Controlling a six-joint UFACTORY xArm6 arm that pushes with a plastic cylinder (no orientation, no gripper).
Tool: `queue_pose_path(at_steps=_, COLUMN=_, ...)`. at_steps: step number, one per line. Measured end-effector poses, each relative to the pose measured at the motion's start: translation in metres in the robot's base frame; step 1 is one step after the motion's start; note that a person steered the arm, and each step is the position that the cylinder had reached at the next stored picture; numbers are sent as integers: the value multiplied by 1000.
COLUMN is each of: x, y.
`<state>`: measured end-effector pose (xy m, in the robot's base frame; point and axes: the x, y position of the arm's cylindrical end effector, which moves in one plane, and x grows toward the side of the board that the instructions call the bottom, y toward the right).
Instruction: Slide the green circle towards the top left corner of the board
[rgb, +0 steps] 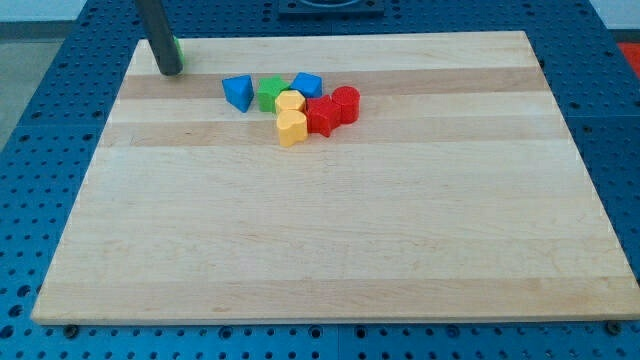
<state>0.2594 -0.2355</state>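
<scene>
The green circle sits near the top left corner of the wooden board, mostly hidden behind my rod; only a green sliver shows at the rod's right side. My tip rests on the board just below and in front of it, touching or nearly touching it.
A cluster of blocks lies at the board's upper middle: a blue triangle-like block, a green block, a blue block, two yellow blocks, a red block and a red cylinder-like block.
</scene>
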Motion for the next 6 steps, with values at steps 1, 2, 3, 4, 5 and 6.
queue_pose_path(at_steps=1, x=-7, y=-1)
queue_pose_path(at_steps=2, x=-14, y=-2)
queue_pose_path(at_steps=3, x=-14, y=-2)
queue_pose_path(at_steps=4, x=-14, y=-2)
queue_pose_path(at_steps=5, x=-6, y=0)
queue_pose_path(at_steps=6, x=5, y=10)
